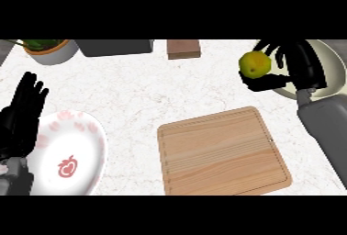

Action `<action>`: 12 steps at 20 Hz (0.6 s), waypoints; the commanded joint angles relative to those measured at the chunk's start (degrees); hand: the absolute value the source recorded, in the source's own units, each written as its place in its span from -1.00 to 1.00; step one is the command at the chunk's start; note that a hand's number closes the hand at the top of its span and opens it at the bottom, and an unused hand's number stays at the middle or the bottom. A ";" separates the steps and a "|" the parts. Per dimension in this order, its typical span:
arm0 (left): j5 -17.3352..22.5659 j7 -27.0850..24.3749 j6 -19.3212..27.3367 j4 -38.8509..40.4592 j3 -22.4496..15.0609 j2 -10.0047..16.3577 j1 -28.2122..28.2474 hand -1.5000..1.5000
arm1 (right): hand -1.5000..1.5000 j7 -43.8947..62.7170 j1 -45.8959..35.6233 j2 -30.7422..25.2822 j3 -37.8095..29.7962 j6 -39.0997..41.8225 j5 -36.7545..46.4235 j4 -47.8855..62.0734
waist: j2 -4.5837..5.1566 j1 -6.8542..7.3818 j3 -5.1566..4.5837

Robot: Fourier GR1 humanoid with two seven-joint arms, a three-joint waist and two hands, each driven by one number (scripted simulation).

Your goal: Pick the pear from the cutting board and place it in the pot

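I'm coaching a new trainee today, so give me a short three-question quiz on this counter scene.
1. True or false: the pear lies on the cutting board.
2. Which hand is curled round the pear? A) left hand B) right hand
3. Fill the gap: the plate lies to the board's ____ in the head view.

Key: 1 false, it is held off the board, near the pot. 2 B. 3 left.

Bright, even light on the pale desk (136,92).
We see only faint shadows: a thin grey one along the right rim of the plate (68,137), a darker line under the near edge of the board (224,151).
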 commanded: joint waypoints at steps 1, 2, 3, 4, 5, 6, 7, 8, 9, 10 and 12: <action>0.23 1.29 -1.12 -0.79 -0.08 0.73 -2.79 0.00 | 1.00 7.14 6.17 -7.06 -5.05 -0.35 -0.73 -12.18 | 1.09 2.44 0.09; 0.39 1.17 -1.57 0.73 0.21 0.70 -3.14 0.00 | 1.00 8.77 8.53 -8.85 -6.17 1.55 -2.01 -16.06 | 1.20 2.60 0.08; -1.33 -2.16 -0.44 -0.44 -2.88 -2.96 0.39 0.00 | 1.00 9.88 8.69 -10.28 -9.25 1.75 -3.75 -16.21 | 1.21 2.84 0.08; -1.46 -2.85 -0.67 2.41 -1.40 -2.17 -3.91 0.00 | 1.00 10.47 10.96 -10.88 -9.71 2.85 -3.84 -19.86 | 1.50 3.39 0.09; -2.95 -0.71 0.27 2.91 -2.63 -2.53 -6.40 0.00 | 1.00 9.58 10.52 -8.51 -11.05 2.29 -4.36 -16.66 | 1.76 4.31 0.12; 0.80 0.17 -3.21 2.87 0.42 -0.12 -6.56 0.00 | 1.00 8.99 9.07 -10.94 -14.30 5.39 -7.36 -15.49 | 1.78 4.58 0.12; -1.83 -0.28 -1.40 1.32 -2.35 -2.56 -4.16 0.00 | 1.00 8.60 14.00 -10.87 -15.34 4.21 -7.03 -19.13 | 1.72 4.61 0.13; -2.91 2.69 0.21 -0.72 -3.59 -3.43 -5.67 0.00 | 1.00 4.29 12.25 -8.51 -15.16 2.19 -4.10 -11.26 | 1.89 5.29 0.15; -3.02 -0.50 -1.07 -0.77 -3.81 -4.23 -1.72 0.00 | 1.00 4.95 12.97 -10.61 -17.93 5.02 -6.67 -13.78 | 1.84 5.27 0.13; -0.03 3.97 -3.51 0.66 0.04 -0.40 -7.69 0.00 | 1.00 9.13 10.98 -10.26 -17.72 6.33 -6.46 -14.90 | 1.85 5.23 0.12; 0.92 -3.30 -6.25 1.54 1.05 -0.94 -1.67 0.00 | 1.00 3.07 12.27 -9.89 -21.57 7.20 -10.94 -11.12 | 1.91 5.50 0.12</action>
